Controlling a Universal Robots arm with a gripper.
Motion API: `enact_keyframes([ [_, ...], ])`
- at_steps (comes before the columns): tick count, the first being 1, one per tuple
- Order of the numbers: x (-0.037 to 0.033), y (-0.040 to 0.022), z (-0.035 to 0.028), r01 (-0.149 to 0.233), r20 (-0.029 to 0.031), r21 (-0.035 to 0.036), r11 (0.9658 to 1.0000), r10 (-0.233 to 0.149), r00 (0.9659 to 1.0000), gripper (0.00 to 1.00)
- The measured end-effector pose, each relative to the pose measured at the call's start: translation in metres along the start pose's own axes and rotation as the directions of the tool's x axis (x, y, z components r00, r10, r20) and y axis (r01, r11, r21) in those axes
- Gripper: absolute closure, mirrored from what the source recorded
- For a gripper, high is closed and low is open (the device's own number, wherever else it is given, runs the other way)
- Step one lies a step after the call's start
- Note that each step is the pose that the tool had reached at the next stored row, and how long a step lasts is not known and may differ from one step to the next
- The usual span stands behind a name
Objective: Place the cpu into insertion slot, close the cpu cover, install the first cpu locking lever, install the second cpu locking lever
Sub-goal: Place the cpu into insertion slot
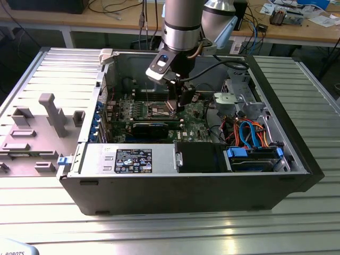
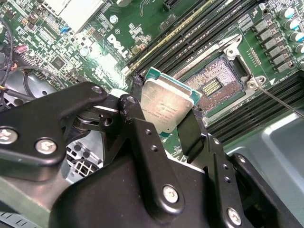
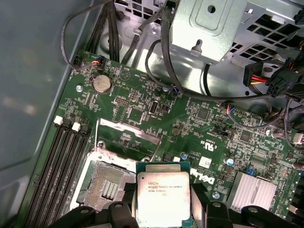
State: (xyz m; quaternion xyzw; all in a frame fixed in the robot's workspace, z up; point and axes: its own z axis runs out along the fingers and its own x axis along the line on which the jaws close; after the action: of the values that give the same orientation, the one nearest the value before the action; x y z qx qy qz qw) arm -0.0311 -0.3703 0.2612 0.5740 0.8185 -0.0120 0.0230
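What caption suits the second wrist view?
Black gripper holds the silvery square cpu beside the open, dark-centred insertion slot.

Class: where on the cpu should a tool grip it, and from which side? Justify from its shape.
By two opposite thin edges, coming from above its flat top. The cpu is a thin square plate, so only its edges give parallel faces; the tool holds it that way, near the slot.

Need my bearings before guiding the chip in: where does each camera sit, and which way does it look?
Exterior view: off the arm, raised, looking down into the computer case; arm and gripper show.
First wrist view: at the wrist, looking past the fingers onto the green board.
Second wrist view: at the wrist, another angle; fingers in front.
Shared: both wrist views show the cpu held near the insertion slot.
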Motion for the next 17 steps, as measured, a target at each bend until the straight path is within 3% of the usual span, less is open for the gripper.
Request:
enact_keyframes([
  [17, 0.0000, 0.0000, 0.0003, -0.030, 0.0054, 0.0034, 0.9995, 0.030, 0.9995, 0.46],
])
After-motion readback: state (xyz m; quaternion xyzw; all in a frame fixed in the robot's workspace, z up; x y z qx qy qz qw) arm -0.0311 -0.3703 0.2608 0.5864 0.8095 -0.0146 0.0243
